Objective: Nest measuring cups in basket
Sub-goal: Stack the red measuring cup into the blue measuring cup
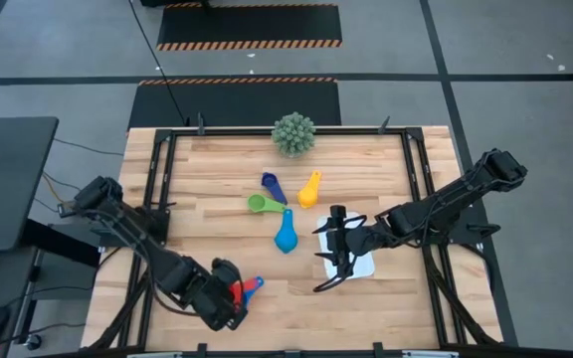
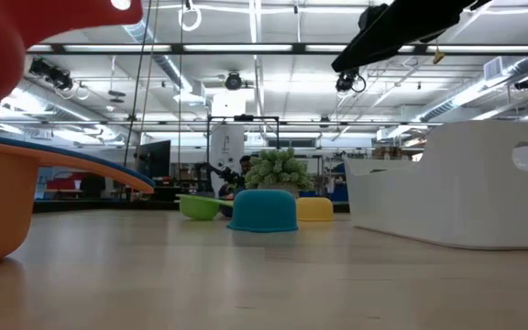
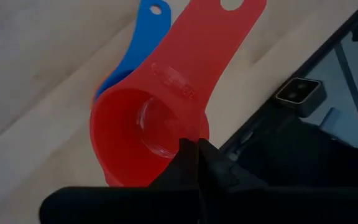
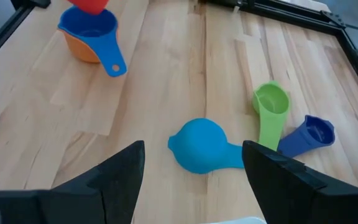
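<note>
Red measuring cup [image 3: 143, 134] pinched in our closed left hand [image 1: 229, 295] over blue cup [image 4: 92, 28] at seven o'clock, right hand [image 1: 334, 254] spread above white basket [image 1: 361, 267], four cups at surface centre

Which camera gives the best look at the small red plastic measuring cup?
The left wrist view: the small red plastic measuring cup fills it, bowl and handle clear. The high view shows a red sliver by the left claw; low and right wrist views catch only an edge.
</note>
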Controlling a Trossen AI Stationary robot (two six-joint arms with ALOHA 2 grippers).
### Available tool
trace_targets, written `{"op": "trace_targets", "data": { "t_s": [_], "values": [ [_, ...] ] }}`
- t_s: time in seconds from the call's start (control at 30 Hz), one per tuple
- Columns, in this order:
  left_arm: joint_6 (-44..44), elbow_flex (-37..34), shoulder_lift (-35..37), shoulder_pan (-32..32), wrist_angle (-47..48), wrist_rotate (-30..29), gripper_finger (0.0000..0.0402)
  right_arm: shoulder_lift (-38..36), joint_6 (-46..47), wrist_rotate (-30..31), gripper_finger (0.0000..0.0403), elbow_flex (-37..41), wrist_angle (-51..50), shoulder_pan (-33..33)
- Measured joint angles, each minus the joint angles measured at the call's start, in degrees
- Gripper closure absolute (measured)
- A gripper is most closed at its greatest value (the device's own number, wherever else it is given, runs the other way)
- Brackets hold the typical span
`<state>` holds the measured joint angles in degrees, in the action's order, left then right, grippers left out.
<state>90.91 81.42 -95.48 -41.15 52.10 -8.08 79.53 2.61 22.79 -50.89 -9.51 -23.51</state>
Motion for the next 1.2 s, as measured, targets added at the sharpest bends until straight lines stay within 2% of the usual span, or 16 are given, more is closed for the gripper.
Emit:
{"op": "trace_targets", "data": {
  "t_s": [0.3, 0.77, 1.2],
  "values": [
    [-0.01, 5.09, -7.69, 0.85, 4.99, 4.59, 0.0401, -0.02, 0.11, -1.90, 0.0126, -0.04, 0.87, -0.06],
    [-2.51, 5.17, -11.26, 2.80, 8.22, 9.81, 0.0397, -0.04, -0.17, -2.01, 0.0126, -0.07, 2.22, -0.04],
    [-6.19, 5.17, -11.46, 1.88, 8.10, 9.47, 0.0253, -0.04, -0.03, -3.01, 0.0126, -0.09, 2.18, -0.07]
  ]
}}
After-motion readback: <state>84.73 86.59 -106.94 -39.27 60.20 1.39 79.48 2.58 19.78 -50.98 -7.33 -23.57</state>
